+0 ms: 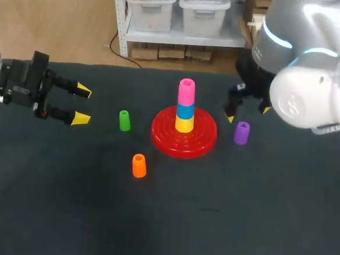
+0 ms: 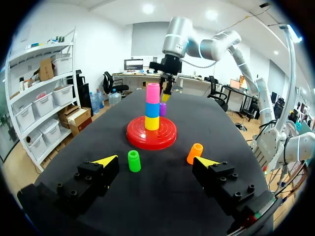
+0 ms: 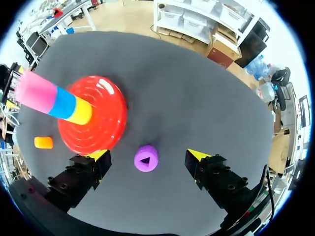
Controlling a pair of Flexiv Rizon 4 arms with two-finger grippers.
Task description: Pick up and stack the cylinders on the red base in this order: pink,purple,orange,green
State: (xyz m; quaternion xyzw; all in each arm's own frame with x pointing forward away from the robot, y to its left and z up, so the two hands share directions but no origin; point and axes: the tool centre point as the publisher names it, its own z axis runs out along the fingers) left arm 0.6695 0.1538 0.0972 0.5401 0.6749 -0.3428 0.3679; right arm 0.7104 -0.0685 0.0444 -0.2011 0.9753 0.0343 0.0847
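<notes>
Tabletop of dark cloth bears red base; left hand, right hand gape empty.

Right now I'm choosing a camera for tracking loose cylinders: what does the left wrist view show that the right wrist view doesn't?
Only the left wrist view: the green cylinder, near the tips of the open left gripper. Only the right wrist view: the purple cylinder whole from above, between the fingers of the open right gripper. Both: the red base, its pink-topped stack, the orange cylinder, and the purple cylinder, peeking from behind the stack in the left view.
</notes>
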